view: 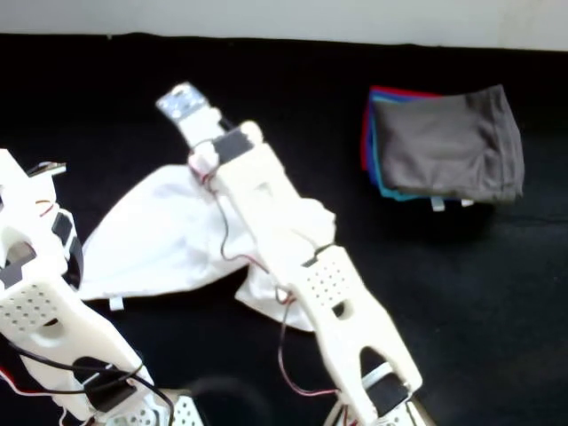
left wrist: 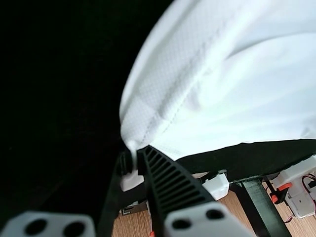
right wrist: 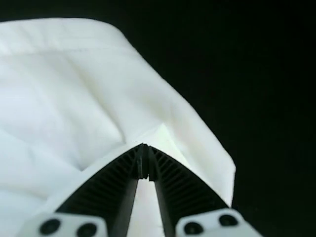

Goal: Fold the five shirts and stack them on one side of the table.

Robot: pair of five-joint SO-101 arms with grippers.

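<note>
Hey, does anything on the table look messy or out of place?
Only the white shirt: it lies rumpled and unfolded, apart from the folded stack, with the left gripper pinching its edge and the right gripper over it.

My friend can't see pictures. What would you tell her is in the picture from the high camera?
A crumpled white shirt lies on a black table, with one white robot arm stretched over it and another arm beside it. At the far right sits a stack of folded shirts, grey on top, blue and red edges peeking out underneath.
</note>
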